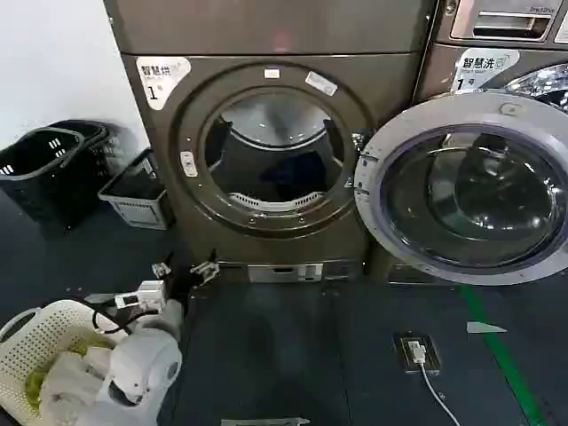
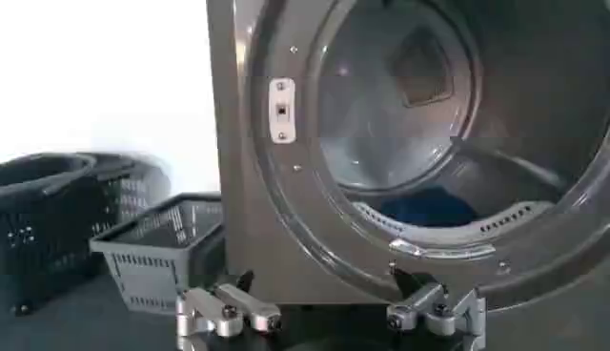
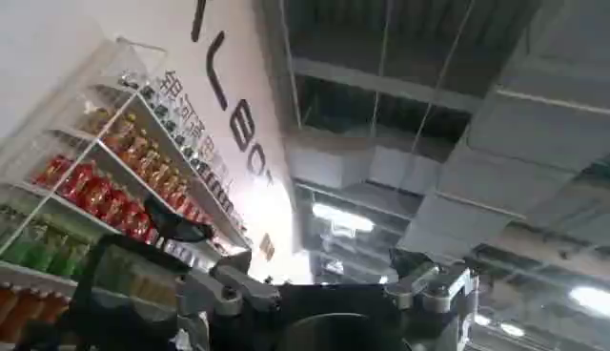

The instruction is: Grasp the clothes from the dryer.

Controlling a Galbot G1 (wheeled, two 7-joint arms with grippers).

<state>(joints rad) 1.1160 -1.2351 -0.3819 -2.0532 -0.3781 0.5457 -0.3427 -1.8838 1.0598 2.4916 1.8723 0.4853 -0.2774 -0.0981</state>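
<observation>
Bronze-brown metal forms the dryer (image 1: 266,151), whose silver-rimmed glass door (image 1: 466,191) is swung fully open to the right, leaving the round porthole clear. The left end effector (image 1: 185,271) hovers low in front of the machine's lower left corner with its 2 fingers spread wide and nothing between them. Up and ahead of it, deep on the drum floor behind the porthole lip, lies the clothes (image 2: 419,205), a dark navy bundle, well apart from the fingers. To the end effector's left stand a grey basket (image 2: 157,250) and a black basket (image 1: 49,164); behind it, near the arm, sits a white basket (image 1: 35,342) of pale laundry. The right end effector (image 3: 329,286) points toward a ceiling, open wide and empty.
</observation>
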